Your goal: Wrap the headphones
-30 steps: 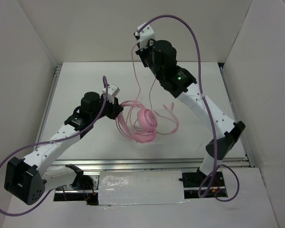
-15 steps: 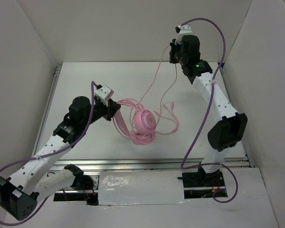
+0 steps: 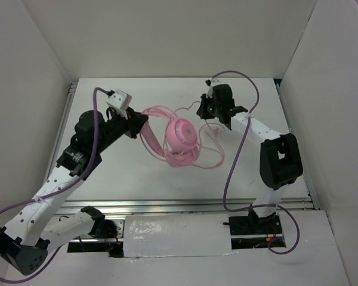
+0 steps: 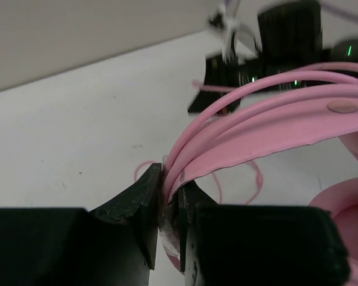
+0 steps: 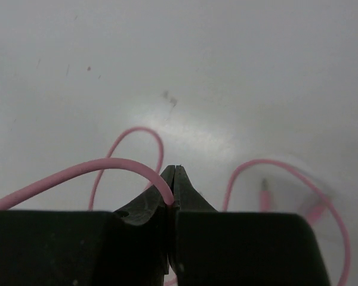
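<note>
The flat white desk (image 3: 107,173) carries both arms at its near edge. Over its middle sit the small pink headphones (image 3: 180,140), their dome ear cups just right of the left pincer (image 3: 144,119). That pincer is clamped tight on the thin pink headband (image 4: 274,128). The long thin pink cord (image 5: 77,170) lies in loose loops on the desk right of the cups. One strand is pinched in the closed right pincer (image 3: 201,112), low over the desk just behind the cups.
</note>
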Motion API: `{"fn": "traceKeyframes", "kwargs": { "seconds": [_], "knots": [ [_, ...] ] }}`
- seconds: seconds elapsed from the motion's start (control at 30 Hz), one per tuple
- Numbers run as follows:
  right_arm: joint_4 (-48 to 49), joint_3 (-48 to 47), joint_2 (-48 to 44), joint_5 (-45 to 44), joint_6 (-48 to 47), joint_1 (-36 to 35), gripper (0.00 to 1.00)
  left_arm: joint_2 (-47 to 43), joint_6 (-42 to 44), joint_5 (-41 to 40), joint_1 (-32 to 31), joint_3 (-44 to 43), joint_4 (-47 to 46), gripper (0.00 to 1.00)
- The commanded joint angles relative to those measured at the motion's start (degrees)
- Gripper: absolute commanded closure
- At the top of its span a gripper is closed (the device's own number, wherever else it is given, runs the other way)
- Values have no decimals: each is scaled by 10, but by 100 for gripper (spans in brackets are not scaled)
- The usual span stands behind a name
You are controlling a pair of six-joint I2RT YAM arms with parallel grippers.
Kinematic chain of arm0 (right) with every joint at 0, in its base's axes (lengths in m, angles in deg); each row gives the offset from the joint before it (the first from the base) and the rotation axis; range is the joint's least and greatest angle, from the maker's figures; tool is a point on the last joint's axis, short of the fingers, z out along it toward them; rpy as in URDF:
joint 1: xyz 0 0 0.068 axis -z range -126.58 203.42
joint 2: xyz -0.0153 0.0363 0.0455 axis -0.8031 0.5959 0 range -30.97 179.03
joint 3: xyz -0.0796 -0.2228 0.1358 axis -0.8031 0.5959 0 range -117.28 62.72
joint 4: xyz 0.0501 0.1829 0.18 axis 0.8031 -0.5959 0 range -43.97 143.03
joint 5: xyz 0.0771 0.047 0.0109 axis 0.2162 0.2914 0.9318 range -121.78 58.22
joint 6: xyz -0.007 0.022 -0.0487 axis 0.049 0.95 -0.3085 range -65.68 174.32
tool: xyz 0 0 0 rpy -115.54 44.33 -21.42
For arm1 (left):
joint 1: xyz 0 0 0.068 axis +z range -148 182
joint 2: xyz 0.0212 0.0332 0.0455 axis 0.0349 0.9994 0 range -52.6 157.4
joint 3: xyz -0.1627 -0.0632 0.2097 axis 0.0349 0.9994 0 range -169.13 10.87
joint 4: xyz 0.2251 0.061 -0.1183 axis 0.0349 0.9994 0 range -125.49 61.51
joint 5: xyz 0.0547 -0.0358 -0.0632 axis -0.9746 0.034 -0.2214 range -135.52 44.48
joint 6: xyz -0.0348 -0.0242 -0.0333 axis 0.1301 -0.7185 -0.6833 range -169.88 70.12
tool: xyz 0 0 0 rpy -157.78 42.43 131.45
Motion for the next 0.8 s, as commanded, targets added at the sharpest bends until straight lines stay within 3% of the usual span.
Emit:
{"fn": "traceKeyframes", "kwargs": {
  "seconds": [0.0, 0.03, 0.23, 0.33, 0.4, 0.57, 0.67, 0.73, 0.77],
  "knots": [
    [105, 80, -37, 70, 52, -30, 100, 11, -127, -71, 17, -128, -33, 100],
    [141, 96, -44, 99, 55, -48, 100, 28, -151, -118, 25, -165, -21, 100],
    [267, 191, -58, 167, 29, -110, 100, 90, -216, -229, 48, -265, 55, 100],
    [341, 228, -59, 260, 39, -119, 100, 121, -237, -286, 55, -318, 97, 100],
    [384, 252, -62, 276, 46, -128, 100, 134, -254, -326, 60, -338, 110, 100],
    [363, 253, -62, 400, 13, -162, 100, 160, -251, -396, 64, -374, 146, 100],
    [320, 285, -111, 379, -3, -196, 100, 186, -265, -444, 73, -372, 168, 100],
    [282, 303, -177, 299, -8, -216, 100, 209, -268, -482, 84, -367, 180, 100],
    [246, 315, -203, 203, -8, -236, 100, 222, -273, -495, 94, -363, 191, 100]
  ]
}}
